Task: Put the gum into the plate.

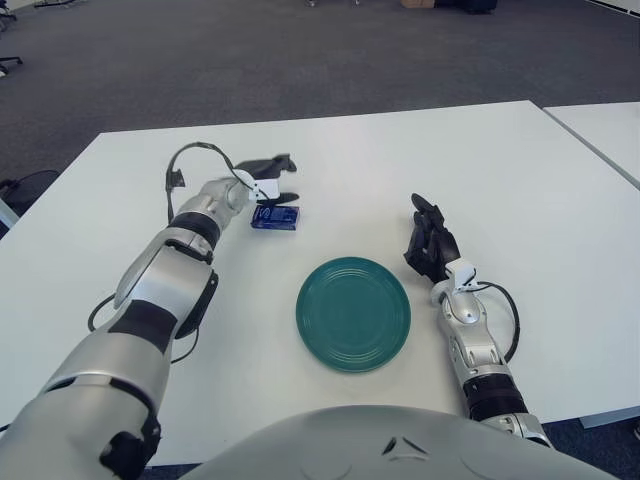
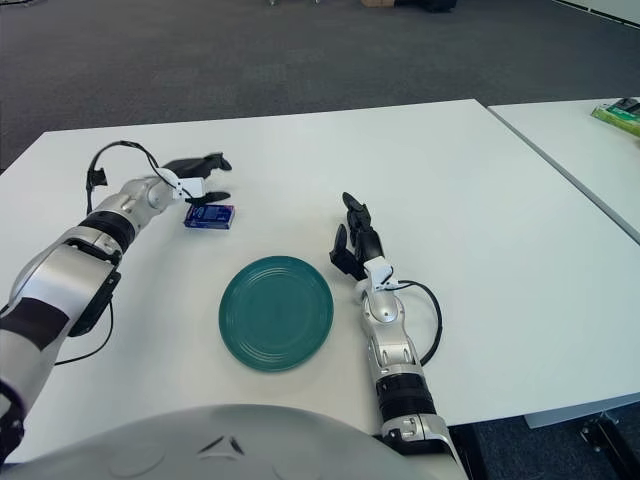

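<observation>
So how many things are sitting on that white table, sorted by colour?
Blue: 1, the gum pack, just below the open left hand.
Green: 1, the plate, with nothing on it, left of the idle right hand.
Total: 2

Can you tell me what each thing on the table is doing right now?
gum: lying flat on the table, outside the plate, not held.
plate: nothing in it, right way up.
left hand: fingers spread open just above the gum, holding nothing.
right hand: idle to the right of the plate, holding nothing.
table: white, holding the gum and plate.
</observation>
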You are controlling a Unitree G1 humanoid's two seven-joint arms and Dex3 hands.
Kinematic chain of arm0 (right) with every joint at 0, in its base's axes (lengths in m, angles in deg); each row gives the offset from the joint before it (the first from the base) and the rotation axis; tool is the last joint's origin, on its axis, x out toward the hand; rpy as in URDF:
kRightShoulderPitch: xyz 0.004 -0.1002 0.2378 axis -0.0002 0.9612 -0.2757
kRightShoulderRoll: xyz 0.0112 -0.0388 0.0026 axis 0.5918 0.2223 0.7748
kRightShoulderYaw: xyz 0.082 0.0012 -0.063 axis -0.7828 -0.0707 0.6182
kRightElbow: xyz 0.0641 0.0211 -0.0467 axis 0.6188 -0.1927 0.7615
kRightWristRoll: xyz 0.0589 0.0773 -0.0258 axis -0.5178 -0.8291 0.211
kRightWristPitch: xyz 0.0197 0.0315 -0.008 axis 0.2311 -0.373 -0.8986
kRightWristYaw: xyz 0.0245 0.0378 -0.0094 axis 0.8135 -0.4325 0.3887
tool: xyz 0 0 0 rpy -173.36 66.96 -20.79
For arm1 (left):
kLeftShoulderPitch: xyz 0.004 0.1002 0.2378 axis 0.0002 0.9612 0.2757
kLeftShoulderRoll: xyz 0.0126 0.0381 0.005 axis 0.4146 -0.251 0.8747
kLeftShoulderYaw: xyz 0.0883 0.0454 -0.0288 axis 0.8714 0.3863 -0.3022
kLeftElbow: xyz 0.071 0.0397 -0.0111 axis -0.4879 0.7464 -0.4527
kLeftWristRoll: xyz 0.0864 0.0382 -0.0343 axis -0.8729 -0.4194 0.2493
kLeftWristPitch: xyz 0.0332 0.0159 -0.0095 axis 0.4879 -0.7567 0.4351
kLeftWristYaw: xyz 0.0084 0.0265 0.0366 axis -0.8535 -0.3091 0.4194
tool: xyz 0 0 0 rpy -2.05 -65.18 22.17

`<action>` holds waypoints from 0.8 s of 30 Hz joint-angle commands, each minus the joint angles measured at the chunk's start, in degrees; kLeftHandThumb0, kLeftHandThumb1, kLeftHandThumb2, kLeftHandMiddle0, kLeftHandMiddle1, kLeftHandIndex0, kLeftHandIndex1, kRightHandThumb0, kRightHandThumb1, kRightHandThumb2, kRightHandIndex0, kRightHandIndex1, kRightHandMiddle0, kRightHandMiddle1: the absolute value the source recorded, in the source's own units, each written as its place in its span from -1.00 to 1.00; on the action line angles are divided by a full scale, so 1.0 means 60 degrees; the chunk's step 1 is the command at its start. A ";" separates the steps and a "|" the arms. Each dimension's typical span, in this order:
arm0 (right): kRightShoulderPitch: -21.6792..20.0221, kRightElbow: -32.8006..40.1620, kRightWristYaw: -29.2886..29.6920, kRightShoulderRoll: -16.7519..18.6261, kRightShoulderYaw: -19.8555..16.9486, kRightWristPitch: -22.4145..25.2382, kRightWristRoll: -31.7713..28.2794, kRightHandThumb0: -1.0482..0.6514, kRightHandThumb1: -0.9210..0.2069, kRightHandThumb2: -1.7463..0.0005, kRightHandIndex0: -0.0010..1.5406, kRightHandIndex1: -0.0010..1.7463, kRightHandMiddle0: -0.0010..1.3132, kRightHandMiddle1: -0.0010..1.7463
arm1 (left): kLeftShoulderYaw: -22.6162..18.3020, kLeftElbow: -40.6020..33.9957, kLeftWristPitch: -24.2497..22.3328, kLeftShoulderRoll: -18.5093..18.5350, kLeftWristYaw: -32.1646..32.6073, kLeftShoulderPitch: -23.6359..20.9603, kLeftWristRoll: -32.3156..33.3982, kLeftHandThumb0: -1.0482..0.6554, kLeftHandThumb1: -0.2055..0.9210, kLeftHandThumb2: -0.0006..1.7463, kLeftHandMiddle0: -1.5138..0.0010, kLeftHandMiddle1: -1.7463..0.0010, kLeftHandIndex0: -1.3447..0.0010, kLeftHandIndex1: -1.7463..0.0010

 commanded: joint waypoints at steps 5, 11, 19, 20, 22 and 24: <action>0.0657 -0.0439 0.0062 -0.0053 0.0003 0.0745 0.0109 -0.54 -1.00 -0.14 -0.90 -1.00 -1.00 -0.58 | 0.0334 0.0260 -0.0577 -0.0057 0.0074 0.0123 -0.0124 -0.84 1.00 -0.55 0.58 1.00 0.93 -0.04; 0.0732 -0.0308 0.0079 -0.0119 -0.0022 0.0894 0.0113 -0.53 -1.00 -0.15 -0.91 -1.00 -1.00 -0.61 | 0.0595 0.0259 -0.0629 -0.0253 0.0384 0.0477 -0.0160 -0.84 1.00 -0.63 0.56 0.99 0.92 -0.05; 0.0820 -0.0296 0.0075 -0.0180 -0.0023 0.0739 0.0125 -0.52 -1.00 -0.15 -0.91 -1.00 -1.00 -0.60 | 0.0824 0.0310 -0.0783 -0.0349 0.0274 0.0708 -0.0161 -0.79 1.00 -0.71 0.53 0.98 0.89 -0.08; 0.0826 -0.0296 0.0081 -0.0181 -0.0017 0.0723 0.0130 -0.52 -1.00 -0.15 -0.91 -1.00 -1.00 -0.60 | 0.0852 0.0322 -0.0807 -0.0349 0.0257 0.0730 -0.0168 -0.78 1.00 -0.73 0.52 0.98 0.89 -0.08; 0.0839 -0.0309 0.0109 -0.0187 -0.0005 0.0672 0.0153 -0.52 -1.00 -0.15 -0.91 -1.00 -1.00 -0.59 | 0.0932 0.0363 -0.0893 -0.0340 0.0190 0.0811 -0.0204 -0.77 1.00 -0.74 0.51 0.97 0.89 -0.08; 0.0846 -0.0314 0.0122 -0.0188 -0.0001 0.0645 0.0158 -0.52 -1.00 -0.16 -0.91 -1.00 -1.00 -0.58 | 0.0999 0.0396 -0.0963 -0.0312 0.0142 0.0884 -0.0227 -0.76 1.00 -0.75 0.50 0.97 0.89 -0.08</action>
